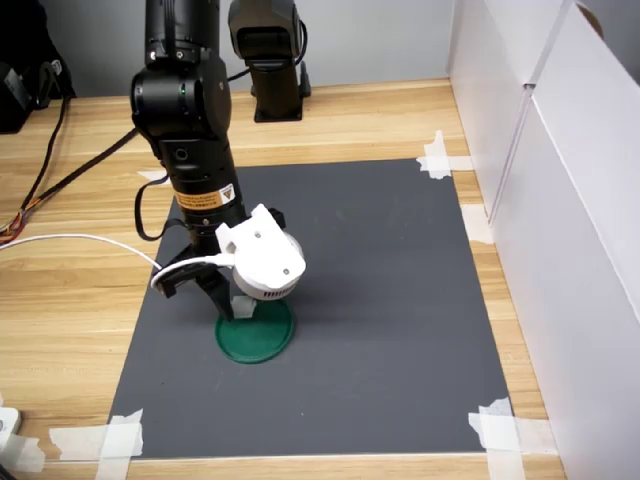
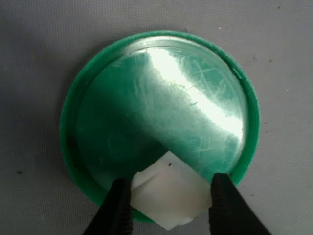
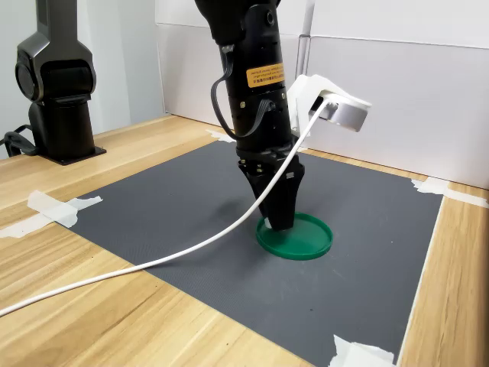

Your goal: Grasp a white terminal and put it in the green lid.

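Observation:
The green lid (image 2: 161, 98) lies flat on the dark mat, also seen in the first exterior view (image 1: 262, 340) and the second exterior view (image 3: 306, 241). In the wrist view the white terminal (image 2: 171, 193) sits between my two black fingers (image 2: 120, 208), which press on its two sides. It hangs low over the lid's rim, partly over the lid's floor. My gripper (image 2: 171, 205) is shut on it. In the second exterior view the gripper (image 3: 280, 218) points straight down at the lid's left edge. The first exterior view shows the fingertips below the white camera housing (image 1: 262, 258).
The dark mat (image 1: 400, 300) is taped at its corners to a wooden table. A black stand (image 1: 272, 70) is at the back. White panels (image 1: 560, 200) wall the first exterior view's right. A white cable (image 3: 153, 264) trails across the mat.

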Robot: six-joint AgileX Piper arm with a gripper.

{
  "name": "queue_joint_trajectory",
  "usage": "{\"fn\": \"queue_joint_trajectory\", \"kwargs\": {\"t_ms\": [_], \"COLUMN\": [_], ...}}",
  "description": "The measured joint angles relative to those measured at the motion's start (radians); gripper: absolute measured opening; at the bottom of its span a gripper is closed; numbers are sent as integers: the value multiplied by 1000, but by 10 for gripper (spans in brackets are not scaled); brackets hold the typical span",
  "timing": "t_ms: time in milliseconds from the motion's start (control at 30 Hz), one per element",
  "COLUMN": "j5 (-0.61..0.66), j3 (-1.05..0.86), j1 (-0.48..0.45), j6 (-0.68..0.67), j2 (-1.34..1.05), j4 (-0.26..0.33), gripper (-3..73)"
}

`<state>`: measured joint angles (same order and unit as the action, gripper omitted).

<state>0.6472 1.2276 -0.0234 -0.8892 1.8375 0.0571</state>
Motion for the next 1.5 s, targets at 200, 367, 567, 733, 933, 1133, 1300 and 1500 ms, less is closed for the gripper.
{"fn": "queue_joint_trajectory", "kwargs": {"t_ms": [200, 367, 567, 733, 933, 1133, 1300, 1500], "j5": [-37, -62, -63, -123, -357, -532, -542, -541], "j3": [0, 0, 0, -31, -210, -402, -541, -696], "j1": [-1, -1, -1, -1, -1, -1, -1, -1], "j6": [18, 24, 88, 200, 251, 452, 640, 679], "j2": [-7, -27, -98, -264, -537, -771, -934, -1141], "j4": [43, 54, 83, 139, 233, 293, 217, 143], "gripper": [455, 474, 475, 426, 141, -13, -18, -20]}}
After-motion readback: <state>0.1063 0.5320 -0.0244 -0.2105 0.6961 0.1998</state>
